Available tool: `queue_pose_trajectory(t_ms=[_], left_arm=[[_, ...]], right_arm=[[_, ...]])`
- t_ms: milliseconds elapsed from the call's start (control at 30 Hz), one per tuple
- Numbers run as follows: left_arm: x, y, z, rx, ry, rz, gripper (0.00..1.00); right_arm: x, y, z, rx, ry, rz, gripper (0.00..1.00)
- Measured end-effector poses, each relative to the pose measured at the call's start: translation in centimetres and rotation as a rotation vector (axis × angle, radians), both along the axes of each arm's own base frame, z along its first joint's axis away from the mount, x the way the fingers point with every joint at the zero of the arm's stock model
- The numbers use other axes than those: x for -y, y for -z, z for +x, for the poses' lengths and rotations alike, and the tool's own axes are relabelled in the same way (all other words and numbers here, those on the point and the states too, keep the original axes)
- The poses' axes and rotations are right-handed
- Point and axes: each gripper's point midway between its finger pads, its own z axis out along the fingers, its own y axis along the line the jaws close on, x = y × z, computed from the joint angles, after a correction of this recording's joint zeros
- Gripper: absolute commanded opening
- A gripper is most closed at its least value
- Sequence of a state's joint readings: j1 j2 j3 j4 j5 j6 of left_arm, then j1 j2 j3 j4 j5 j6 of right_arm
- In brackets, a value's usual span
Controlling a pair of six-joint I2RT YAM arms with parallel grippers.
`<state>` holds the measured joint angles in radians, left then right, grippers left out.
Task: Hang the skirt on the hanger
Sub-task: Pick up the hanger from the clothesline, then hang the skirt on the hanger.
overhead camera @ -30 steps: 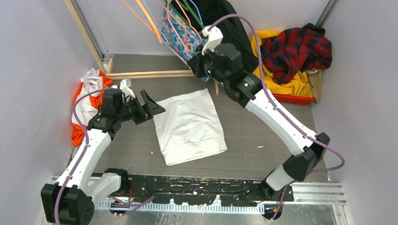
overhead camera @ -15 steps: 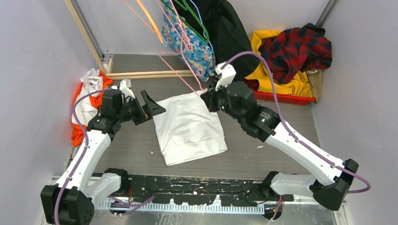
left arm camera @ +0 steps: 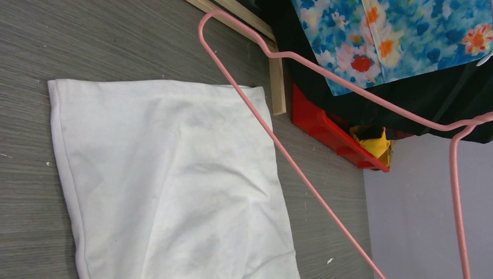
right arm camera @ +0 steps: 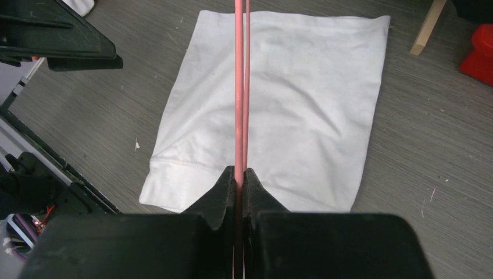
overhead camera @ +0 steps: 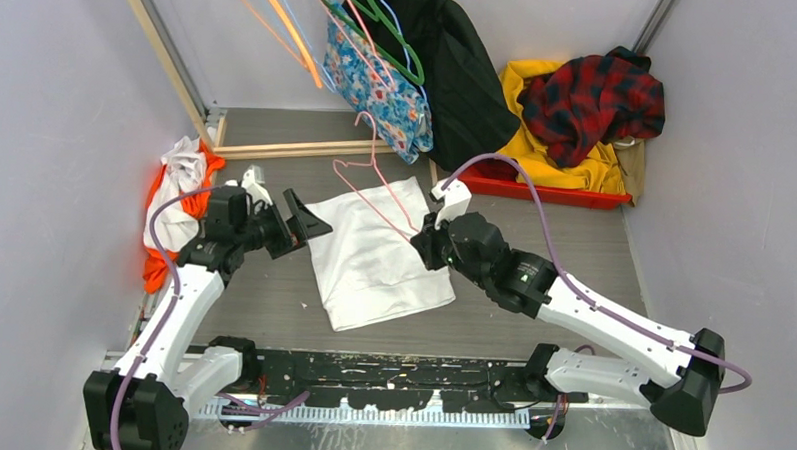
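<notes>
While right fingers (right arm camera: 224, 187) clamp thin pink wire hanger (right arm camera: 238, 87) | left fingers (overhead camera: 305, 220) splayed | blue floral garment (overhead camera: 379, 84) hangs

Left gripper (overhead camera: 307, 225) stands spread wide, apparently level; right gripper (right arm camera: 238, 174) is pinched closed, arm stretched low.

Blue floral garment (overhead camera: 384, 84) hangs at back; pink hanger (right arm camera: 238, 87) aloft.

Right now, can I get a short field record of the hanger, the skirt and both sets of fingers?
hanger: pink wire, held above the white garment
right fingers: shut on the hanger
left fingers: open, empty, beside the white garment
blue floral garment: hanging at the back against the black coat, not on the held hanger
skirt: the white garment, flat on the table
</notes>
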<state>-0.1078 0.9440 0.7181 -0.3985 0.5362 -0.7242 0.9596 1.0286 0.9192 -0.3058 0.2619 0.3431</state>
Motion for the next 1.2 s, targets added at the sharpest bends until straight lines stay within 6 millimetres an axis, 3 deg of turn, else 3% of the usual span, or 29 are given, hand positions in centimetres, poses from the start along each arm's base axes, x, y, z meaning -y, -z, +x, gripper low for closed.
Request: queue_pose_trajectory(t_ms=[267, 467, 700, 1000, 1200], left_arm=[[0.0, 1.0, -0.3, -0.022, 0.0, 0.003, 0.99], [0.0, 1.1, -0.3, -0.023, 0.0, 0.003, 0.99], [-0.1, 1.3, -0.4, -0.026, -0.002, 0.003, 0.99], [-0.1, 1.5, -0.4, -0.029, 0.001, 0.005, 0.99], [0.0, 1.8, -0.8, -0.037, 0.008, 0.002, 0.99]], right_arm=[[0.0, 2.3, -0.3, -0.034, 0.02, 0.041, 0.01], [-0.7, 4.2, -2.4, -0.073, 0.005, 0.156, 0.01], [-3.0, 7.6, -6.3, -0.088, -0.015, 0.214, 0.01], [-6.8, 9.0, -10.0, -0.019, 0.063, 0.288, 0.01], [-8.7, 12.0, -10.7, -0.023, 0.13, 0.307, 0.01]])
